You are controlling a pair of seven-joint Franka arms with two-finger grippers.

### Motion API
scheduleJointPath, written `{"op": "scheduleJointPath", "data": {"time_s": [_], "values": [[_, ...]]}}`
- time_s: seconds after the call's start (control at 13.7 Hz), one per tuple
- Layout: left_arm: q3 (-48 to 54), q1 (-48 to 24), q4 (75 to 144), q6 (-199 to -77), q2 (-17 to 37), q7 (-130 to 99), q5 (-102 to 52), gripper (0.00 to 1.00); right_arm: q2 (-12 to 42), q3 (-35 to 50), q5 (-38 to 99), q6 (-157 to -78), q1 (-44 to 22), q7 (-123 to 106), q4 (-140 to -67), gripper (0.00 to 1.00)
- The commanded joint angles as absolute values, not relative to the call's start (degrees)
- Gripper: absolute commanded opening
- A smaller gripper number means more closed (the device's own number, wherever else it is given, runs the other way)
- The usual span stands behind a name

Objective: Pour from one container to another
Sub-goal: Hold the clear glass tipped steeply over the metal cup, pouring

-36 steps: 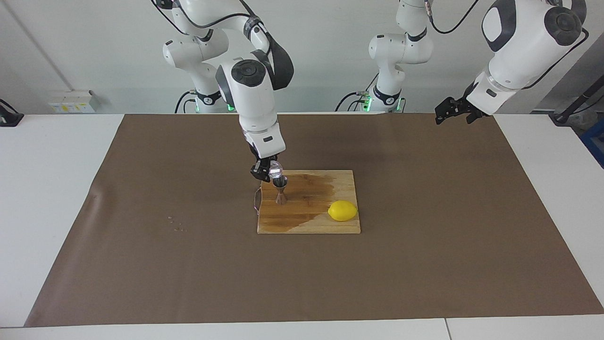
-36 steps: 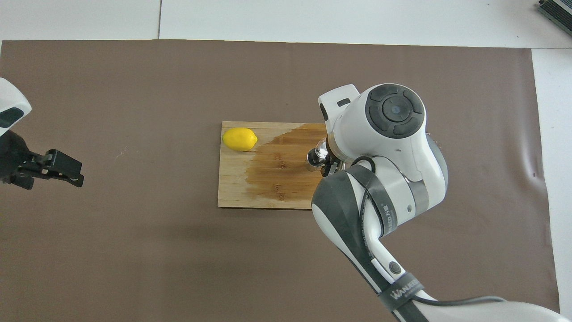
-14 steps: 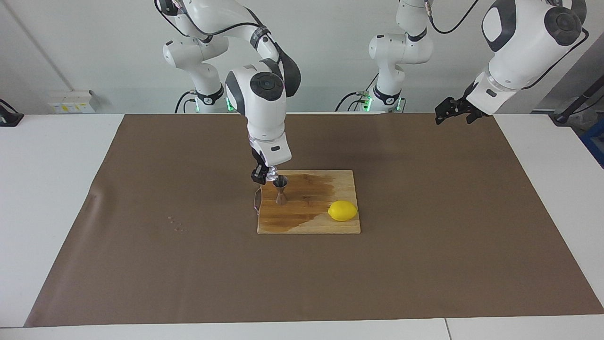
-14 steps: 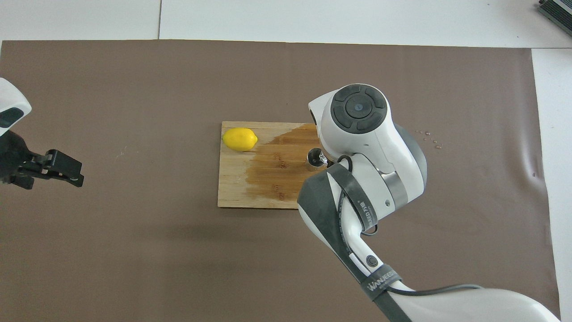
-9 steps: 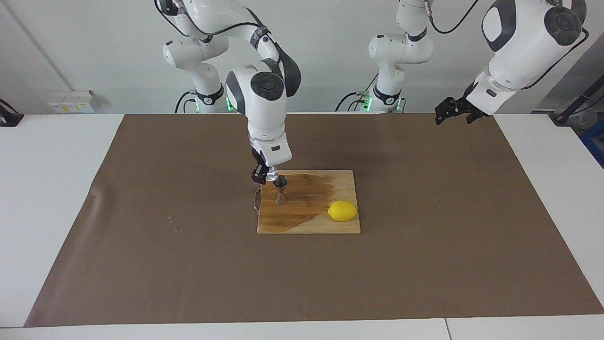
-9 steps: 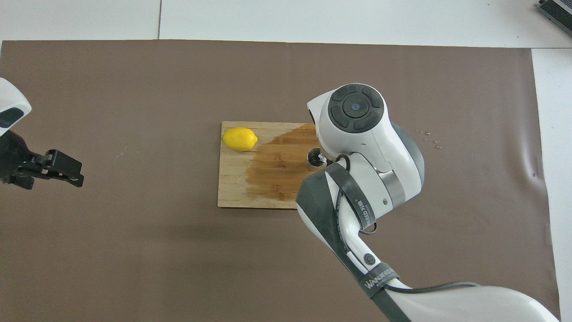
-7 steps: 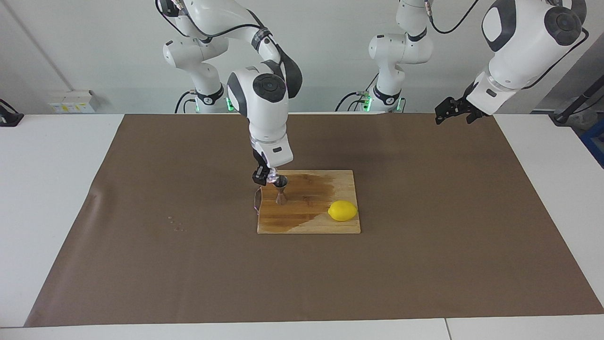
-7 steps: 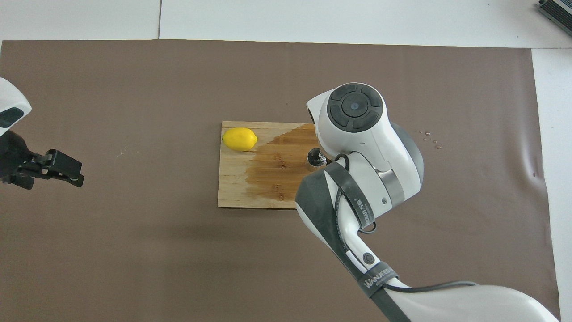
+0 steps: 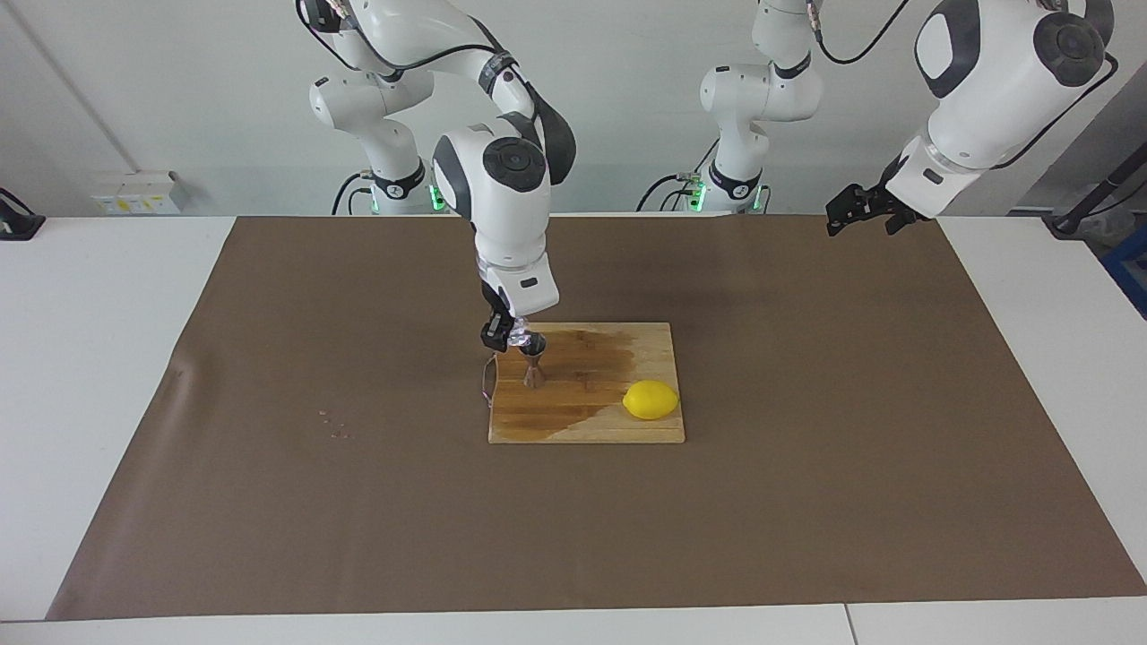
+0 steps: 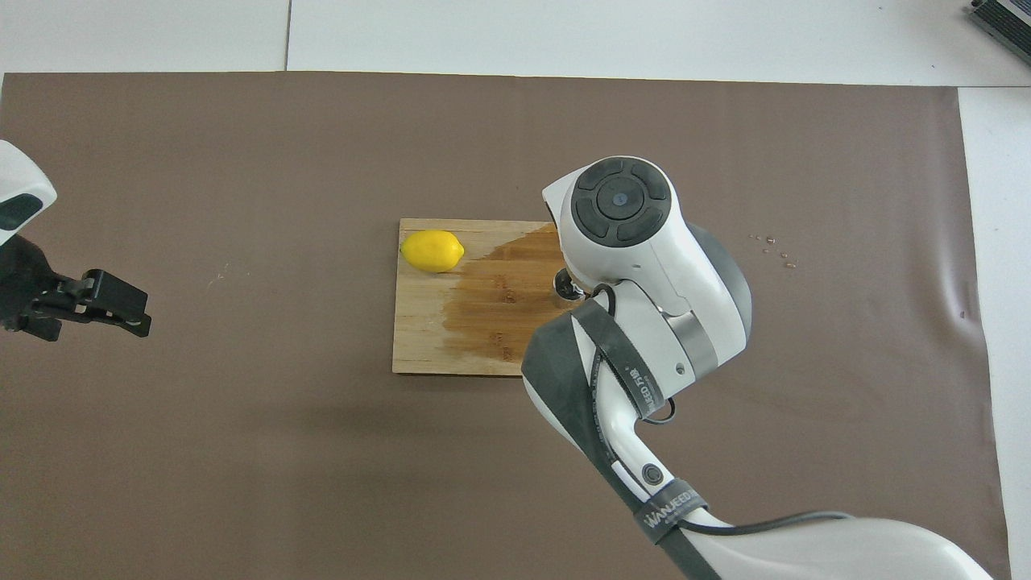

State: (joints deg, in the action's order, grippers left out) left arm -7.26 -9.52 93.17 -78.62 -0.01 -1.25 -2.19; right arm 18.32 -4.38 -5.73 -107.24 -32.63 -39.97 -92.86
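Glass cup (image 9: 518,336) held tipped in clenched right gripper (image 9: 502,338) over steel jigger (image 9: 534,362), upright on wet cutting board (image 9: 618,428). Lemon (image 9: 651,399) beside. Left gripper (image 9: 858,210) waiting raised, fingers spread.

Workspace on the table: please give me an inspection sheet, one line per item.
Surface: brown mat over a white table; a few droplets on the mat toward the right arm's end.
Job's things: steel jigger upright on the cutting board; clear glass cup tipped at the jigger's mouth.
Clutter: lemon on the board, which has a large dark wet patch.
Grippers: right end effector shut on the glass cup, over the board; left end effector open, raised over the mat's edge, waiting.
Cables, handle: black cables along both arms; thin metal handle at the board's edge.
Surroundings: white wall; small box near it.
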Motion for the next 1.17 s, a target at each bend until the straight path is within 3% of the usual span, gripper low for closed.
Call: {"op": "scheduleJointPath", "data": {"time_s": [0.0, 1.09], "values": [[-7.7, -10.3, 95.0, -78.5, -1.8, -2.0, -1.4, 1.00, 19.4, -4.3, -7.6, -105.5, -33.0, -38.8, -91.0, 0.01], [-7.7, -10.3, 94.9, -78.5, -1.8, -2.0, -1.4, 1.00, 19.7, -3.7, -7.4, -106.5, -32.0, -40.0, -90.9, 0.01]]}}
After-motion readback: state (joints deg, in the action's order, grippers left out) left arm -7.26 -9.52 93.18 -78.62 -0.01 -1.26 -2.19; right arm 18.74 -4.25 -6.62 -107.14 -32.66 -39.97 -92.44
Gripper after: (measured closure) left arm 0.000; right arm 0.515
